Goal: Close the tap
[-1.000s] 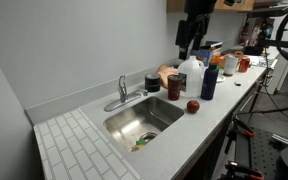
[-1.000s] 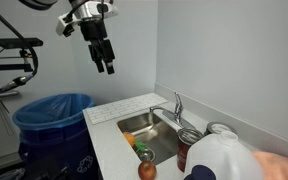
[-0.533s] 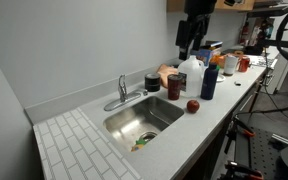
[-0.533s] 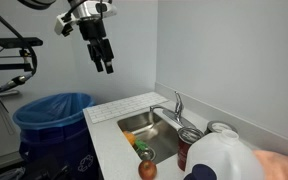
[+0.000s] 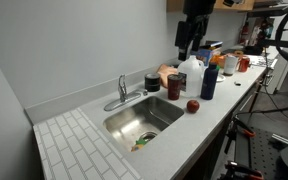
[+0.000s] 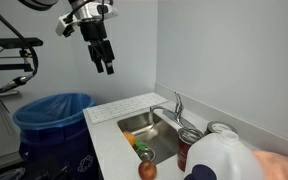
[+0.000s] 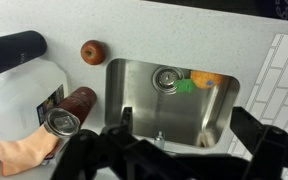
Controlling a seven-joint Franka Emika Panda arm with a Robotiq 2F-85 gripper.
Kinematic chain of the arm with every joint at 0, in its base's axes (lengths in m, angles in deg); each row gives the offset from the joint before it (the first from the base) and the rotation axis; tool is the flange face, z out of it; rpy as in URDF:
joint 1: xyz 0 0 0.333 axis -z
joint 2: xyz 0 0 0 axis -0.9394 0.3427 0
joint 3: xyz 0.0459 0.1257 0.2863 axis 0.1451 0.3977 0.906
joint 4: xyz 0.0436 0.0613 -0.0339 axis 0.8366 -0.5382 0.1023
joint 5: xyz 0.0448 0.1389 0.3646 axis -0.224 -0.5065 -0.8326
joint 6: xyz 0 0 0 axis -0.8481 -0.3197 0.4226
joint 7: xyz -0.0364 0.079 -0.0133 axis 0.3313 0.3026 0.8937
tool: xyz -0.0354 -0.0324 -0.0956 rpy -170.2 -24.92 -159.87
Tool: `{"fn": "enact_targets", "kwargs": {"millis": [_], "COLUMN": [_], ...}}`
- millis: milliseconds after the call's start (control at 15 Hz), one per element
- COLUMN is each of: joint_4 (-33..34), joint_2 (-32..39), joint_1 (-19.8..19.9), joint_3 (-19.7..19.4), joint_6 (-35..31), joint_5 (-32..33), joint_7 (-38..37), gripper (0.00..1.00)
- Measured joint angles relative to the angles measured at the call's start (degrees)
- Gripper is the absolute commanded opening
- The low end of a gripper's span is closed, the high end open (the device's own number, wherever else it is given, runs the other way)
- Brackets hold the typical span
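The worktop (image 5: 79, 108) is pale grey, set against a plain light wall (image 5: 74, 40), with a strip of white tile pattern (image 5: 79, 145) at one end and a steel sink (image 7: 134, 85) sunk into it. The gripper (image 5: 187, 42) hangs high above the worktop, its two fingers (image 7: 94, 150) spread wide with nothing between them. The tap (image 5: 122, 92) stands well below it and off to one side, at the back rim of the sink by the wall, clear of the gripper.

Below and off to one side of the gripper are a white plastic jug (image 5: 191, 72), a dark blue bottle (image 5: 209, 80), a can (image 5: 174, 85) and a red apple (image 5: 193, 105). The jug and the can carry labels, but the print is too small to read.

Only an exterior view shows a bin lined with a blue bag (image 6: 49, 112), on the floor far beneath the gripper. Only the wrist view looks straight down into the basin, showing the round drain (image 7: 166, 76) with something orange and green (image 7: 199, 80) beside it; there the tap is hard to make out.
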Motion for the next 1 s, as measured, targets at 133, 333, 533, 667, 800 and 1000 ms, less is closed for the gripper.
{"fn": "enact_targets", "kwargs": {"millis": [133, 333, 533, 667, 800, 1000], "joint_4": [1.1, 4.5, 9.0, 12.4, 15.9, 20.7], "joint_2": [1.3, 5.7, 11.9, 16.1, 20.1, 26.1], "joint_1": [0.0, 0.1, 0.1, 0.1, 0.1, 0.1], "joint_3": [-0.6, -2.5, -4.3, -5.0, -5.4, -5.9], "joint_6": [-0.5, -2.7, -5.5, -6.6, -7.1, -9.2], "joint_5": [0.1, 0.1, 0.1, 0.1, 0.2, 0.8], "joint_7": [0.5, 2.8, 5.3, 6.1, 6.4, 6.5], "gripper": [1.0, 1.0, 1.0, 1.0, 1.0, 1.0]}}
